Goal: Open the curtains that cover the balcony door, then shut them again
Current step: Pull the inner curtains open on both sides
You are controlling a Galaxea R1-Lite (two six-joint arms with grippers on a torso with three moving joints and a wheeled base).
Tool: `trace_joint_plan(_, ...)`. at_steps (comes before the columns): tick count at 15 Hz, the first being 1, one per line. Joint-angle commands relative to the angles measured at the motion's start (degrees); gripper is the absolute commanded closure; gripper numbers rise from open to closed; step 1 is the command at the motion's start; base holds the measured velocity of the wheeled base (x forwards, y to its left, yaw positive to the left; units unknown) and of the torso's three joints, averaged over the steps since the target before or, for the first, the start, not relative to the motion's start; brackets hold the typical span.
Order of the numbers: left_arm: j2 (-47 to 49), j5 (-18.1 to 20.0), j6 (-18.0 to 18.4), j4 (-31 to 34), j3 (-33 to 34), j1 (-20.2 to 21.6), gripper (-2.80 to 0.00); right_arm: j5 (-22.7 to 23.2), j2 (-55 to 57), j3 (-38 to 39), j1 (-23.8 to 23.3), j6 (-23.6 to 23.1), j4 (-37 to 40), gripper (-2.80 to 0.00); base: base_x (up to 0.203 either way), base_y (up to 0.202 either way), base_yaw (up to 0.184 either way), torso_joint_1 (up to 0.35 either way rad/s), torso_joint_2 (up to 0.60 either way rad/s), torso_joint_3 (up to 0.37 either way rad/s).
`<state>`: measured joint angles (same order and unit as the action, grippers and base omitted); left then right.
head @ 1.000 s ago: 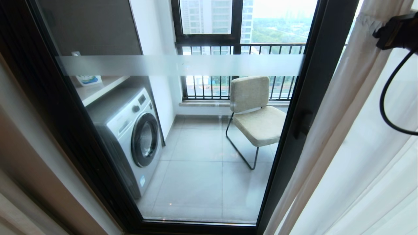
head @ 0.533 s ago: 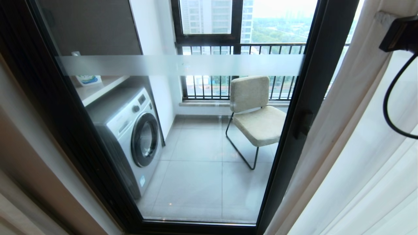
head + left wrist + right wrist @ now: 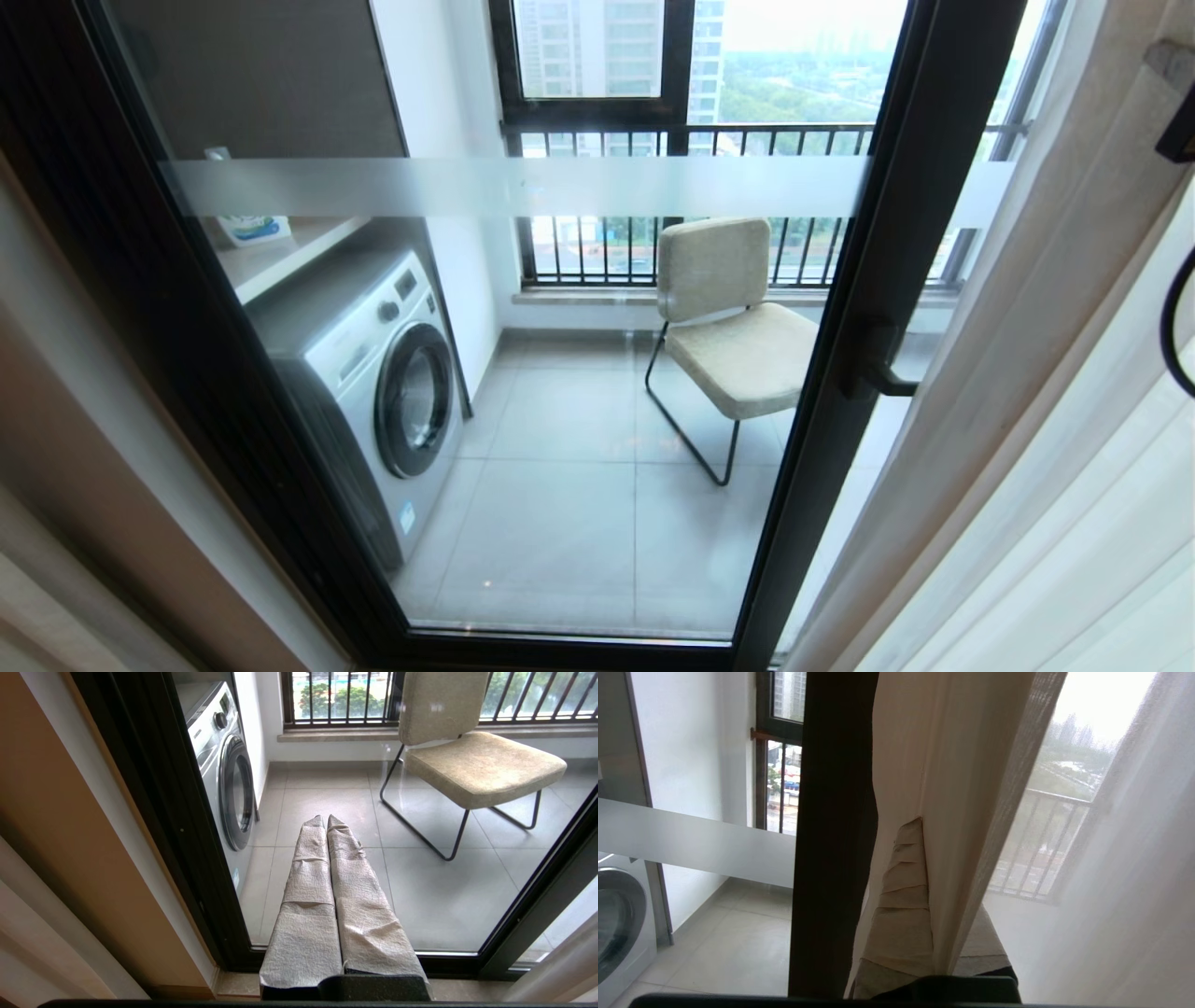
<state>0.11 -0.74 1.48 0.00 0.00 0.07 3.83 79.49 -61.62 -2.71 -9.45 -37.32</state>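
Beyond balcony door [image 3: 523, 392], tiled floor [image 3: 569, 504], right gripper [image 3: 924, 826] clamping curtains [image 3: 943, 765], left gripper [image 3: 326, 820] closed

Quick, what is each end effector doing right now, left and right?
Left end effector: closed, holding nothing, in front of the balcony door.
Right end effector: closed on the edge of the curtains.

Right gripper [image 3: 924, 826], raised at the head view's two o'clock edge, has jaws clamped together; left gripper [image 3: 326, 820] sits with jaws pressed together.
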Motion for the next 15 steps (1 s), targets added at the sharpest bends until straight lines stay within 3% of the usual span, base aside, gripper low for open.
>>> trace_joint_plan(1,0.0,0.0,0.0,0.0,0.0,0.0,0.0,0.0,-1.1,0.0,-2.1,0.0,-0.3,0.0,0.0,0.0,0.0,0.0,0.0,0.0)
trace_joint_plan(15,0.0,0.0,0.0,0.0,0.0,0.0,0.0,-0.1,-0.9,0.5,-3.4,-0.3,0.0,0.0,0.0,0.0,0.0,0.0,0.0,0.0)
